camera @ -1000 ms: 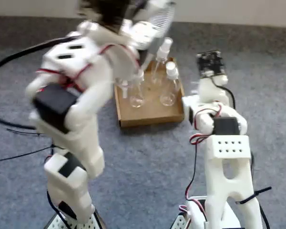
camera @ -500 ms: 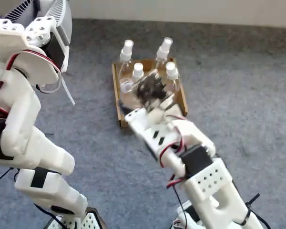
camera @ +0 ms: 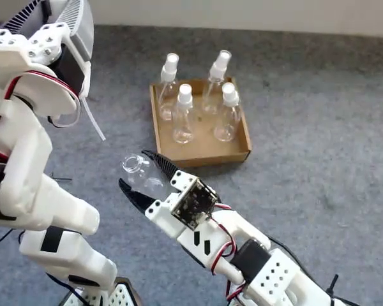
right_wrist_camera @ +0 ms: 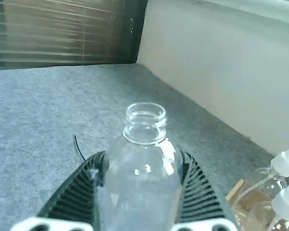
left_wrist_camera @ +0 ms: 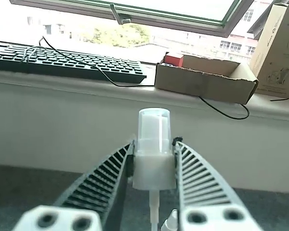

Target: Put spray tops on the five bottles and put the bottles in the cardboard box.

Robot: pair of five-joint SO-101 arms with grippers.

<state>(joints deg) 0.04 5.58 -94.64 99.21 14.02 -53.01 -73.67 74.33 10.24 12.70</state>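
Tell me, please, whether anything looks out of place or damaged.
Nothing looks spilled or damaged. One bottle is uncapped and outside the cardboard box, gripped in the right claw; the left claw holds a spray top. Four capped bottles stand inside.

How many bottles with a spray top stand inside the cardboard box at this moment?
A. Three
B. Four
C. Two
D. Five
B: four capped bottles stand in the cardboard box, while the fifth bottle, with no top yet, is held in the right gripper.
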